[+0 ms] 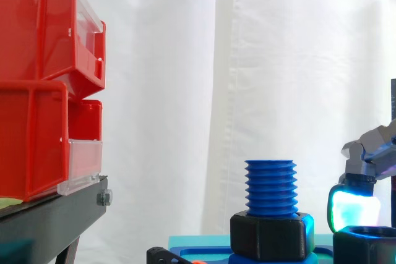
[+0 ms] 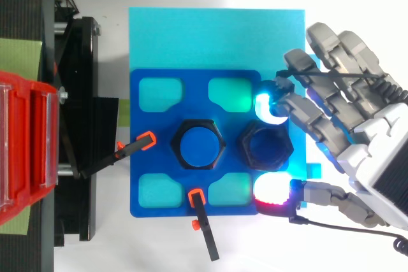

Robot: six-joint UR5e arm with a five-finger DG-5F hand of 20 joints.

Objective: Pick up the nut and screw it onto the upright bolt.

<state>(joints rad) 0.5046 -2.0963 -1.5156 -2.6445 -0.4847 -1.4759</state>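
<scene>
fingers point(image 2: 269, 107) of the hand point(image 2: 357, 125) are spread open, a glowing pad on each side of the black nut point(image 2: 264, 146), seemingly just short of contact. the nut lies flat on the blue plate point(image 2: 143, 183), just right of the upright bolt point(image 1: 270, 187). it looks rigid, light and smooth, so pinch opposite flats.

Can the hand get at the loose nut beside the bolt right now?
Likely yes: the hand's pads flank the nut on the blue plate, nothing lies between, and the bolt stands clear.
</scene>
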